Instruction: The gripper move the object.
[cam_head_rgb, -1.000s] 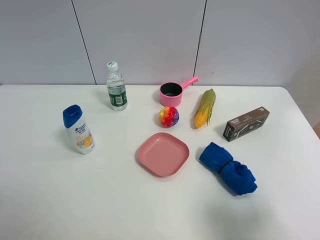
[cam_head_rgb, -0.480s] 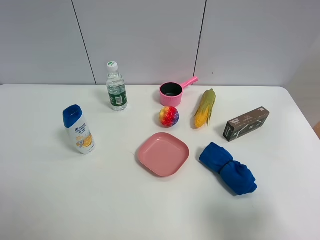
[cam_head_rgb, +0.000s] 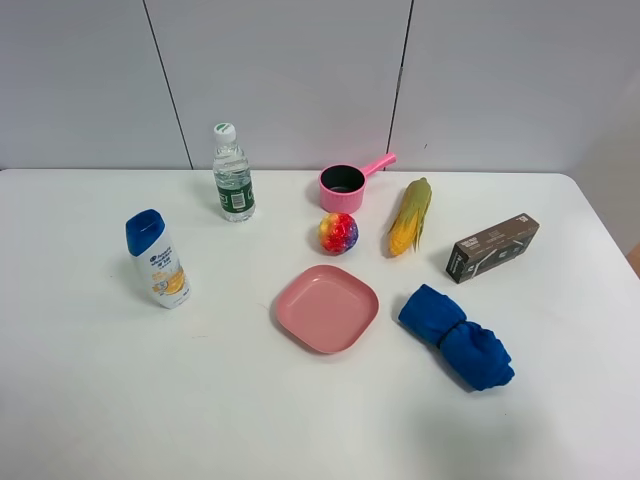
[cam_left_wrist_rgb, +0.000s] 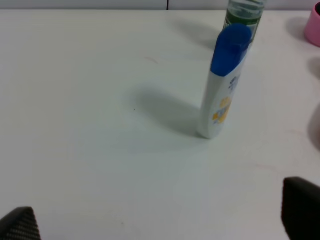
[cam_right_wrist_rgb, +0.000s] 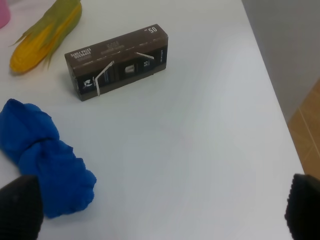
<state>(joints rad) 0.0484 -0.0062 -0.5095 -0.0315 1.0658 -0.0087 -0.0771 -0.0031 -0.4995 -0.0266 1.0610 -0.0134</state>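
Observation:
The rainbow bumpy ball (cam_head_rgb: 338, 233) sits on the white table (cam_head_rgb: 150, 400) between the pink saucepan (cam_head_rgb: 343, 187) and the pink plate (cam_head_rgb: 326, 307). No arm shows in the exterior high view. My left gripper (cam_left_wrist_rgb: 160, 217) is open, with its black fingertips (cam_left_wrist_rgb: 300, 207) at the frame's corners; it looks at the shampoo bottle (cam_left_wrist_rgb: 225, 80). My right gripper (cam_right_wrist_rgb: 162, 207) is open and empty, high over the table near the blue cloth (cam_right_wrist_rgb: 42, 155). The ball is in neither wrist view.
A water bottle (cam_head_rgb: 233, 175) and a blue-capped shampoo bottle (cam_head_rgb: 157, 259) stand at the left. A corn cob (cam_head_rgb: 411, 215), a brown box (cam_head_rgb: 491, 247) and a blue cloth (cam_head_rgb: 455, 335) lie at the right. The table's right edge (cam_right_wrist_rgb: 272, 90) is close to the box.

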